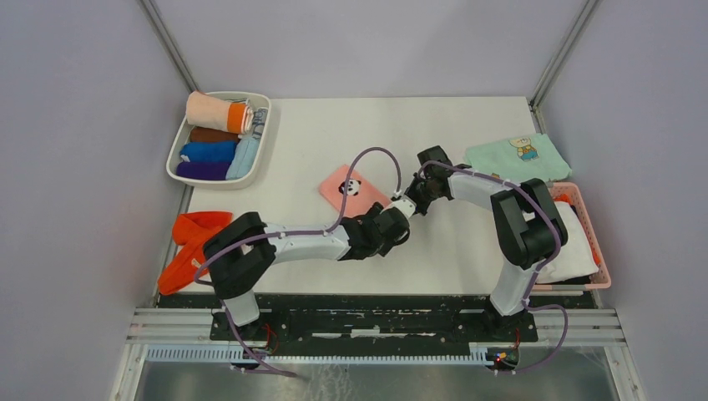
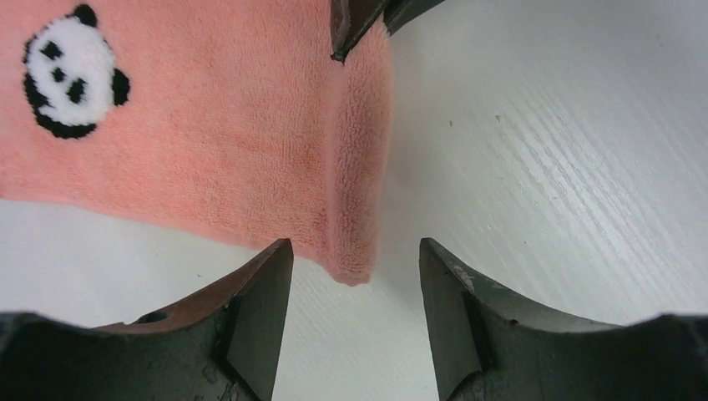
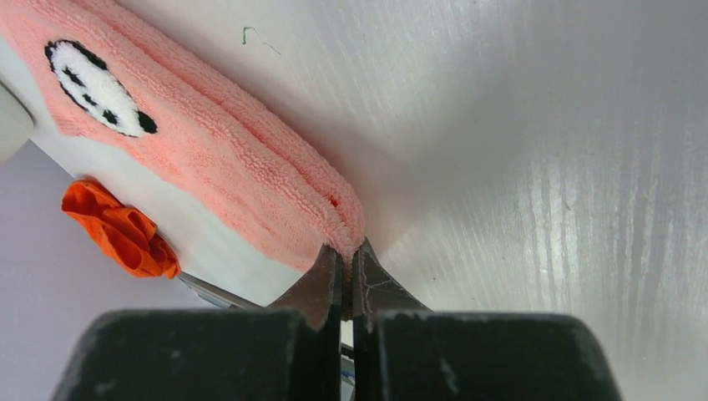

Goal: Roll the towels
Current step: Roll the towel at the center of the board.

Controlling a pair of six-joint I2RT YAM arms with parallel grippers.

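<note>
Right wrist view: right gripper (image 3: 344, 255) pinches a corner of the pink towel (image 3: 217, 159), flat on the table (image 3: 543, 167). Left gripper (image 2: 355, 253) gapes wide, straddling the neighbouring corner. Likely soft, light, floppy; best taken by the edge.

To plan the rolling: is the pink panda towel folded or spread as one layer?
Folded. The pink panda towel shows stacked layers at the edge that the right gripper pinches.

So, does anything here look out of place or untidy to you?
Yes. The red-orange towel lies crumpled at the left edge of the table and seems to hang partly over it, unlike the rolled towels in the white tray. The pink panda towel lies flat, one corner pinched by the right hand.
</note>
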